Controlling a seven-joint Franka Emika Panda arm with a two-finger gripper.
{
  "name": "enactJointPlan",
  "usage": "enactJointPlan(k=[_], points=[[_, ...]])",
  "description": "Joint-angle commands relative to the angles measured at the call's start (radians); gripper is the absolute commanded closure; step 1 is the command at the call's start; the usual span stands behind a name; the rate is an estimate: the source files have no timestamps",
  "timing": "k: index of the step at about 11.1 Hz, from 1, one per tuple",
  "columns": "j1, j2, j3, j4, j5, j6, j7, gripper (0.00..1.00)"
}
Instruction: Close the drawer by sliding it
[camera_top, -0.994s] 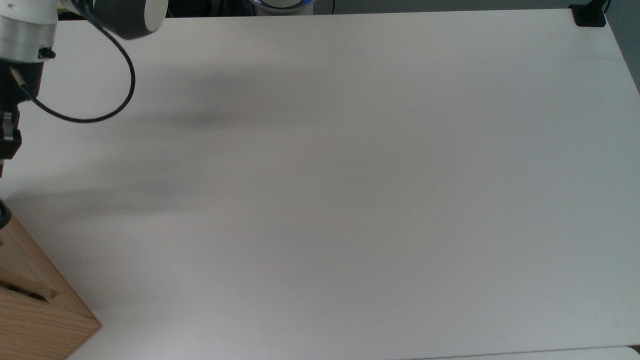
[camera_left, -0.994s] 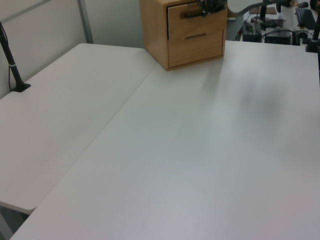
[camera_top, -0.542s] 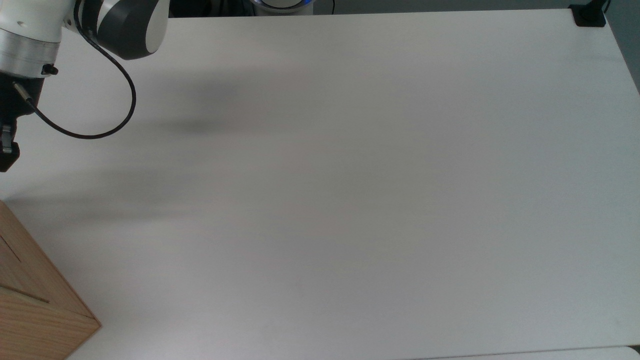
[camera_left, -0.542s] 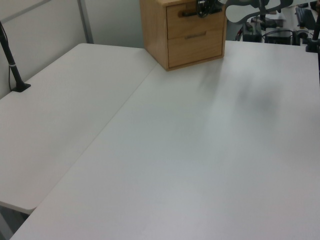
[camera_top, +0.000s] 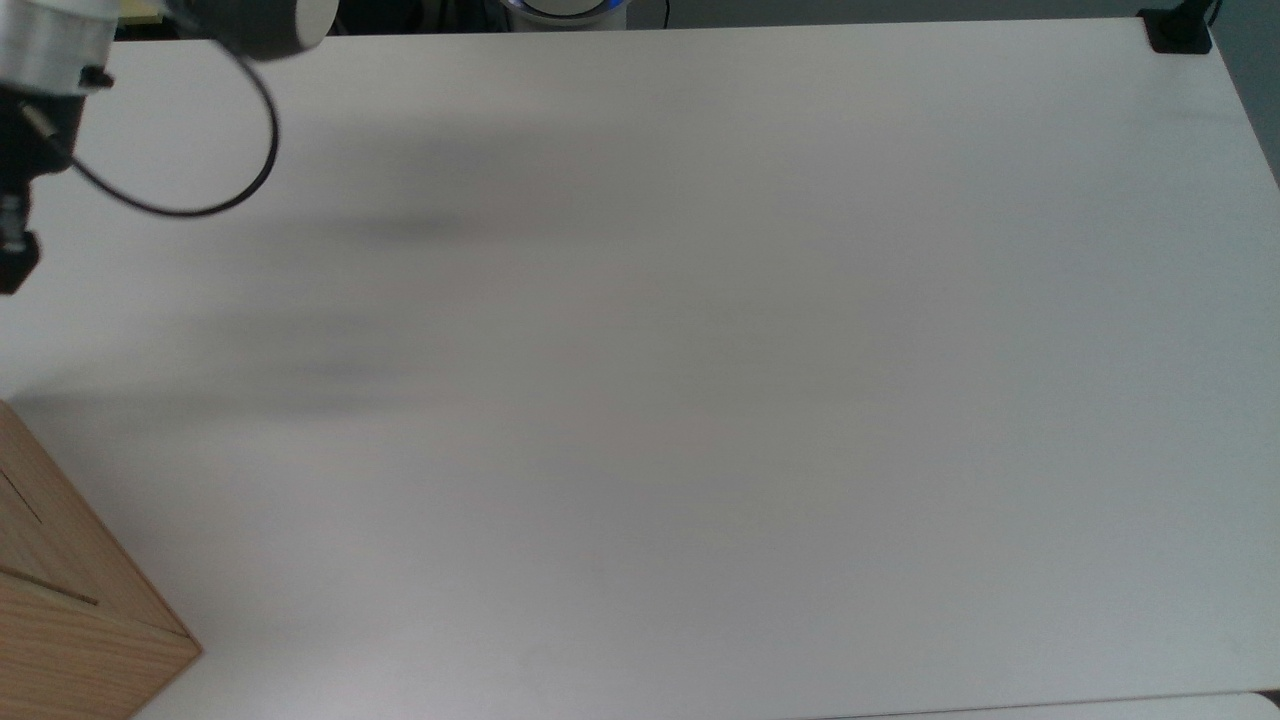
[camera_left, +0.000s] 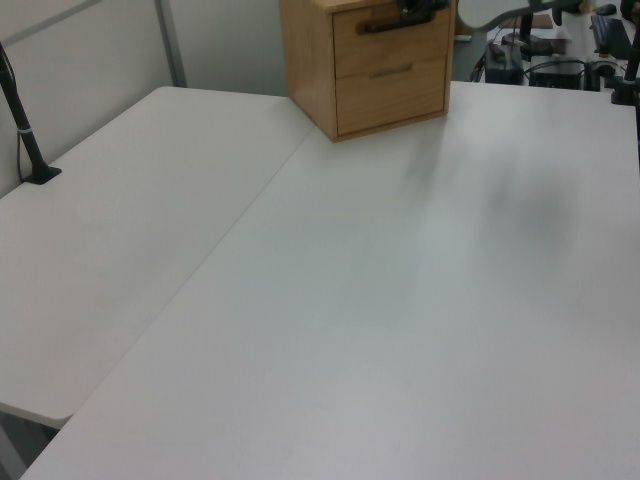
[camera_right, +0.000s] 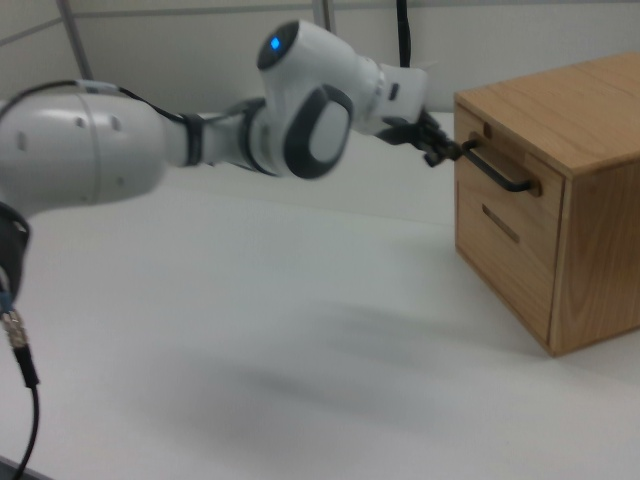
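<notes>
The drawer (camera_right: 505, 152) is the upper one of a light wooden cabinet (camera_right: 600, 200), and its front sits flush with the cabinet face. A black bar handle (camera_right: 505, 178) runs across it. My gripper (camera_right: 445, 150) is at the end of that handle nearest the right view's left, touching or almost touching it. In the left view the drawer (camera_left: 390, 45) is at the top edge, with the handle (camera_left: 385, 25) and the gripper (camera_left: 418, 10) beside it. The top view has the gripper (camera_top: 15, 255) at its left edge, above the cabinet corner (camera_top: 60, 620).
A second drawer (camera_left: 390, 95) with a slot pull sits below the first. The white table (camera_top: 700, 400) spreads wide in front of the cabinet. A black post (camera_left: 25, 130) stands at the left view's left, and a black clamp (camera_top: 1180, 30) at the top view's far right corner.
The drawer stood slightly out a second ago and now sits flush. In the top view the arm has since drawn back from the cabinet towards the top edge.
</notes>
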Motion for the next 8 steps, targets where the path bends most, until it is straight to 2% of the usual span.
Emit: enactJointPlan(k=[1, 2, 3, 4, 6, 8], points=[[0.108, -0.223, 0.013, -0.14, 0.039, -0.396, -0.166, 0.82], [0.137, -0.263, 0.017, -0.163, 0.088, -0.507, -0.269, 0.71], [0.166, -0.299, 0.017, -0.184, 0.116, -0.625, -0.379, 0.39], [0.187, -0.323, 0.02, -0.184, 0.117, -0.747, -0.448, 0.0], [0.211, -0.379, 0.036, -0.19, 0.119, -0.889, -0.564, 0.0], [0.243, -0.399, 0.04, -0.192, 0.119, -0.97, -0.584, 0.0]])
